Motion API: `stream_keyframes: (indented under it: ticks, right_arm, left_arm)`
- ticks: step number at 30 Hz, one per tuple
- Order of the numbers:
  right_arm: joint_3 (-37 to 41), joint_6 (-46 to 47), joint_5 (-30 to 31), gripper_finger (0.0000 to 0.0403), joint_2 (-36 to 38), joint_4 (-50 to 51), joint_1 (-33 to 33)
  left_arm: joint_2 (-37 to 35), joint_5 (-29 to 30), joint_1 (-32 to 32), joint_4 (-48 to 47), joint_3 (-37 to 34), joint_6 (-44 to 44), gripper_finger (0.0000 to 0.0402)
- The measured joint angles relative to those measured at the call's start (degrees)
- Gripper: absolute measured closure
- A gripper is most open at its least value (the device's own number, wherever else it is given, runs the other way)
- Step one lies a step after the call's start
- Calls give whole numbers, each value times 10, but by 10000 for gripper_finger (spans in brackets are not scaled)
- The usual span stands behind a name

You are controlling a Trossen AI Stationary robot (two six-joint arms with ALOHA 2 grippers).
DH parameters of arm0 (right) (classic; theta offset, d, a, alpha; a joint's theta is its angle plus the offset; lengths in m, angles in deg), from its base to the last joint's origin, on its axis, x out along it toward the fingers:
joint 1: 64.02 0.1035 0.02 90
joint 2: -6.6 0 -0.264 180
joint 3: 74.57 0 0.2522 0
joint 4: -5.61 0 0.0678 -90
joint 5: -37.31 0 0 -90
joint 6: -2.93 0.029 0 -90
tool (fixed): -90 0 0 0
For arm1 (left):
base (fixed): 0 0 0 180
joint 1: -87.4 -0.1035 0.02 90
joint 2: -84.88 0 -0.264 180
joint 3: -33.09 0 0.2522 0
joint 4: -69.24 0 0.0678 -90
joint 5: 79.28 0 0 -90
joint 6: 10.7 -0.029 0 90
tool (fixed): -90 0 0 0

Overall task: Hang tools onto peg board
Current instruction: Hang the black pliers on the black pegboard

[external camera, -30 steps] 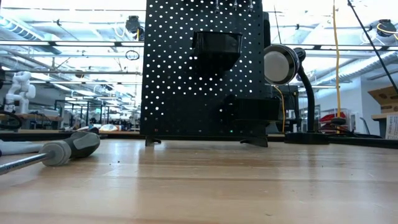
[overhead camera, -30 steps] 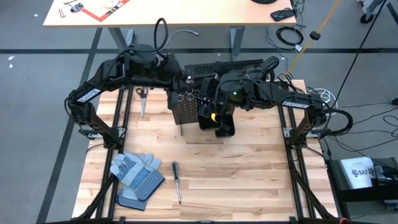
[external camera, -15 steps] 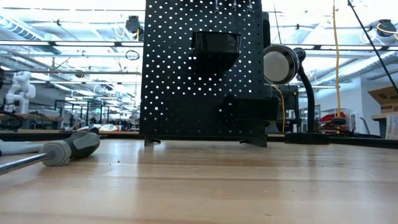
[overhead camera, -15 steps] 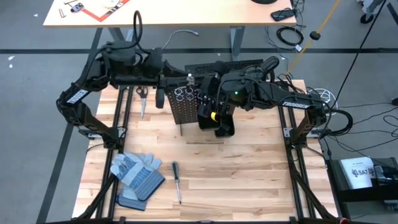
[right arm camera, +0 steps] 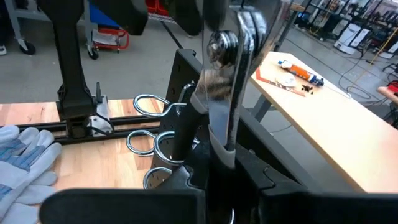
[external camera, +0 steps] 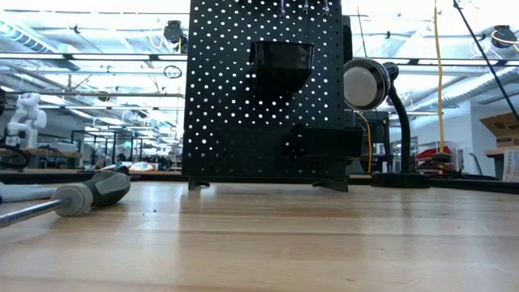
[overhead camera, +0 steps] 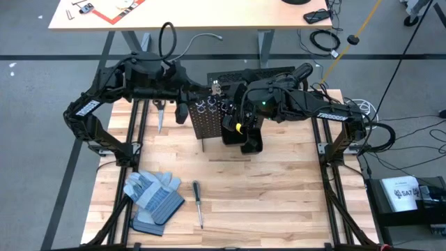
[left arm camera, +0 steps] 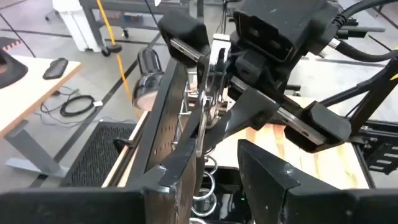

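Standing upright near the far edge of the pale wooden desk, the black perforated metal peg board carries a row of silver ring holders and a small black bin on its face. Both dark arms meet at its top edge. The left gripper reaches in from the desk's far left corner and is beside a small silver wrench, the jaws part open with nothing between them; the wrench stands roughly upright just above the board's top edge and the ring holders. The right gripper comes from the far right side and sits right against the same spot, its jaws pressed nearly together on the silver wrench, whose shank fills the middle of the right wrist view; so the tool is gripped by the right gripper only.

A thin dark-handled screwdriver lies flat near the desk's near edge, left of centre. Beside it, toward the near left corner, rest the grey-and-blue work gloves. A pair of dark-handled scissors lies by the far left edge, under the left arm. A black desk lamp stands behind the board.
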Motion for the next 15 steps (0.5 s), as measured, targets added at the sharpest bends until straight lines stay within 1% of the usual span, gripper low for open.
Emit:
stream_keyframes:
  ticks: [6, 15]
  right_arm:
    - [0, 4, -8, 378, 0, -1, 0]
    - [0, 4, -10, 378, 0, 0, 0]
  left_arm:
    - [15, 8, 0, -11, 0, -10, 274]
    - [58, 13, 0, -13, 0, -27, 274]
